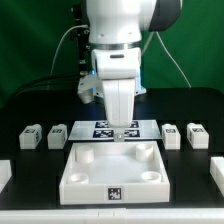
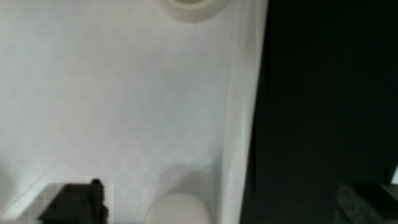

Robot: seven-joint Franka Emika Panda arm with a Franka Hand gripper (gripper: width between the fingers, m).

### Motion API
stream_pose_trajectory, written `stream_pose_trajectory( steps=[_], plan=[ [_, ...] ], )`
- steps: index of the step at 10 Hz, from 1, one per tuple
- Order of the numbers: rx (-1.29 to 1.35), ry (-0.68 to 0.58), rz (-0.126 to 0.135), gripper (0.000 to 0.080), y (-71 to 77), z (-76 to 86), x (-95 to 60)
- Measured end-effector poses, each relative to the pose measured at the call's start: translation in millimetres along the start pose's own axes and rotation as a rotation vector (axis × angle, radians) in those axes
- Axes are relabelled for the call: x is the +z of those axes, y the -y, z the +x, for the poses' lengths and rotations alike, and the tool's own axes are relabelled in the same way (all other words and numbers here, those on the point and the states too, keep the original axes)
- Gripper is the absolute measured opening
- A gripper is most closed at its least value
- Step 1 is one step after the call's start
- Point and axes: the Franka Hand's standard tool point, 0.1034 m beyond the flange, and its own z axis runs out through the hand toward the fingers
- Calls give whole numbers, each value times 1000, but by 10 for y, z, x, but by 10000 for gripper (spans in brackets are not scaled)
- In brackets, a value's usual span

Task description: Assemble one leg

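Exterior view: gripper [image 1: 122, 132] low over the far rim of the panel [image 1: 90, 190], just in front of the marker board [image 1: 98, 128]. Wrist view: fingers [image 2: 71, 203] spread, nothing pinched. Four legs loose on the table, two either side of the hand, well apart from it; nearest leg [image 1: 170, 135] on the exterior view's right. None fitted, so by these views picking, carrying and fitting all remain. Only the panel rim lies under the hand.

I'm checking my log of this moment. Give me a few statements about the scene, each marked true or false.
1. The gripper holds a leg. False: it is open and empty, and all four legs lie on the table.
2. Two legs lie on each side of the marker board. True.
3. A leg is fitted to the panel. False: none touches it.
4. The panel bears a tag on the wall facing the exterior camera. True.
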Motion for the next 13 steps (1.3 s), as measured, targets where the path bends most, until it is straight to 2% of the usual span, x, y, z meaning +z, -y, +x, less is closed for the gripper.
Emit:
stream_pose_trajectory(
  steps=[1, 3, 5, 6, 8, 9, 10, 11, 12, 13],
  plan=[
    [16, -7, 18, 649, 59, -54, 126],
    [26, -15, 28, 649, 75, -54, 284],
    [103, -13, 34, 649, 27, 61, 305],
    [92, -13, 34, 649, 31, 54, 308],
    [97, -13, 34, 386, 34, 39, 309],
    [98, -13, 35, 386, 35, 37, 310],
    [98, -13, 35, 207, 35, 35, 311],
    [99, -13, 35, 207, 36, 34, 311],
    [99, -13, 27, 60, 18, 31, 303],
    [99, -13, 26, 60, 17, 30, 303]
  ],
)
